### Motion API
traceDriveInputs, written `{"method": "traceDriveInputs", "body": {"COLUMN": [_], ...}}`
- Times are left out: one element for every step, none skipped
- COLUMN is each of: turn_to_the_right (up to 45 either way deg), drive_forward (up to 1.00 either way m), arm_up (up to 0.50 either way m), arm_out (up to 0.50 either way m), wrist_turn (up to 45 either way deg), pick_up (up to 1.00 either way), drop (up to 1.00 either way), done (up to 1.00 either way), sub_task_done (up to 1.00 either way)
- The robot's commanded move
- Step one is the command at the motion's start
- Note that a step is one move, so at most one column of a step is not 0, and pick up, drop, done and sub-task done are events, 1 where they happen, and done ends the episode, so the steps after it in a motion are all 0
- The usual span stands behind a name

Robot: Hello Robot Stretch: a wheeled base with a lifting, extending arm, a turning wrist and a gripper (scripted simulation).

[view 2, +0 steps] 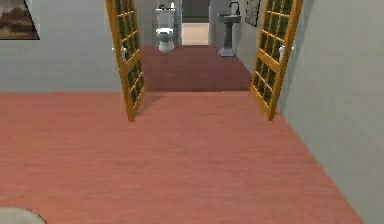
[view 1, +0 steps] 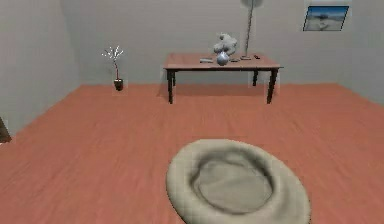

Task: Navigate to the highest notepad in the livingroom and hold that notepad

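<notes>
A brown wooden table (view 1: 222,68) stands against the far wall in the forward view. On it sit a pale grey bust or statue (view 1: 223,50), a small round object (view 1: 207,62) and a few small flat dark items (view 1: 250,58) toward its right end; I cannot tell whether any of them is a notepad.
A beige round cushion or pet bed (view 1: 236,183) lies on the reddish wood floor close ahead; its edge (view 2: 15,216) shows in the arm side view's bottom left. A vase with twigs (view 1: 117,70) stands in the far left corner. Open glass-paned double doors (view 2: 128,55) lead to a bathroom with a toilet (view 2: 166,28).
</notes>
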Motion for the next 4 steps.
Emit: {"method": "traceDriveInputs", "body": {"turn_to_the_right": [-45.0,-45.0,0.0,-45.0], "drive_forward": [0.0,0.0,0.15,0.0], "arm_up": [0.0,0.0,0.0,0.0], "arm_out": [0.0,0.0,0.0,0.0], "wrist_turn": [0.0,0.0,0.0,0.0], "pick_up": [0.0,0.0,0.0,0.0], "drop": [0.0,0.0,0.0,0.0], "done": [0.0,0.0,0.0,0.0], "sub_task_done": [0.0,0.0,0.0,0.0]}}
